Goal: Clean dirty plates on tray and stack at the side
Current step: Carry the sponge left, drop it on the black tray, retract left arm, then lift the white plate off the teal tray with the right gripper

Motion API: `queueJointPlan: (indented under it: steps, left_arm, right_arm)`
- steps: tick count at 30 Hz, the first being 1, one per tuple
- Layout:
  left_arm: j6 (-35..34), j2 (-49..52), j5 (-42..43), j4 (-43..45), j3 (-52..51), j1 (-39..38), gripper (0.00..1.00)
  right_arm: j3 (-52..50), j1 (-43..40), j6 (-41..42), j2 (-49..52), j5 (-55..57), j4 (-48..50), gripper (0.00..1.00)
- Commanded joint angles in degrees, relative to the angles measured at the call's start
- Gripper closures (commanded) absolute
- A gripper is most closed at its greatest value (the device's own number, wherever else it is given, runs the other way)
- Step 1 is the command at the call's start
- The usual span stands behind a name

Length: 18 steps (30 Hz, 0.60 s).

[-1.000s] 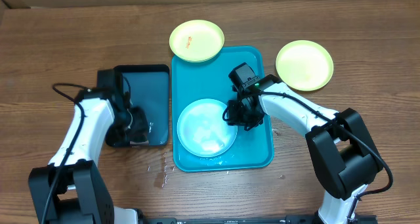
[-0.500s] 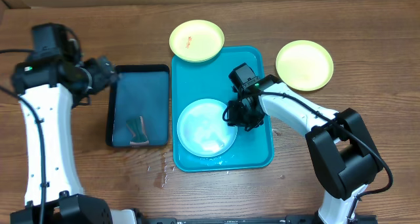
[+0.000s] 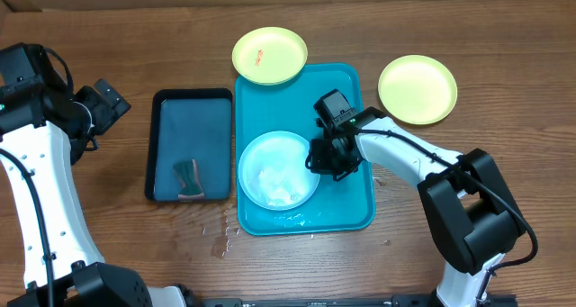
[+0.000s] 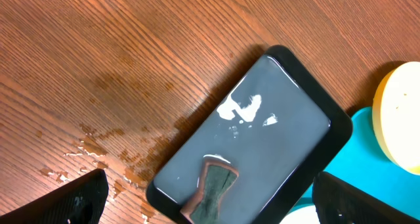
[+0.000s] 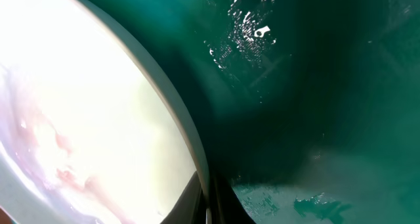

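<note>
Gripping the right-hand rim of the blue plate (image 3: 270,158), the right pincer (image 3: 328,159) sits low over the middle of the teal tray (image 3: 355,208), its jaws drawn narrow on the plate's edge; the right wrist view shows that rim running straight into the dark fingers (image 5: 197,204) at the bottom of the picture, with wet teal plastic beside it. The blue plate lies in the near left part of the teal tray and carries a whitish, faintly pink film across its inside. A yellow plate with a red smear (image 3: 270,55) rests at the far left corner of the teal tray, overlapping its rim and partly on the desk (image 3: 504,37). The second yellow plate (image 3: 417,89) lies on the desk to the right of the teal tray, apart from it, and looks free of marks. Just left of the teal tray stands a dark tray (image 3: 189,118), wet and shiny, with a small grey-green sponge (image 3: 187,175) lying near its front end. The left pincer (image 3: 106,104) hangs over bare desk to the left of the dark tray, holding nothing, its jaws spread wide so that each fingertip shows at an opposite bottom corner of the left wrist view. Water drops (image 3: 220,235) speckle the desk in front of the two trays
</note>
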Motion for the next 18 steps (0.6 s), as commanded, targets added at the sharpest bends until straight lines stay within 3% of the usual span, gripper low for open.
queueJointPlan:
  steps: [1,11,18]
  left_arm:
    - [-0.9,-0.4,0.0,-0.1,1.0,0.0,0.00]
    - [-0.9,-0.4,0.0,-0.2,1.0,0.0,0.00]
    - [-0.9,-0.4,0.0,-0.2,1.0,0.0,0.00]
  right_arm:
    - [2.3,-2.8,0.3,0.4,1.4,-2.3,0.96]
    - [17.2,-7.7,-1.3,0.4,2.0,-15.5,0.96]
    - [24.8,-4.4,0.7,0.4,8.2,-14.7,0.96]
